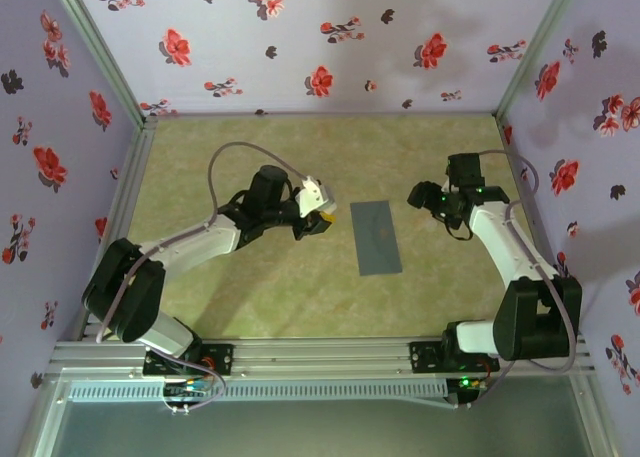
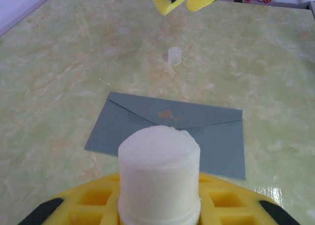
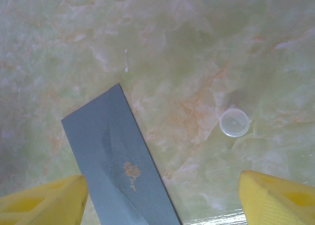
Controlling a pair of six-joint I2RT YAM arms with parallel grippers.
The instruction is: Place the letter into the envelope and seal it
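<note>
envelope (image 3: 115, 151) cut off at the bottom edge, white stick (image 2: 159, 171) blurred, hiding envelope's near edge

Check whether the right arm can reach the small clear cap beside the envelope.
Probably yes: the right gripper hangs open above the cap, with bare table around it and the envelope lying apart.

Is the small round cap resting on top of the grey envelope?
No, the cap sits on the bare table, clear of the envelope.
</note>
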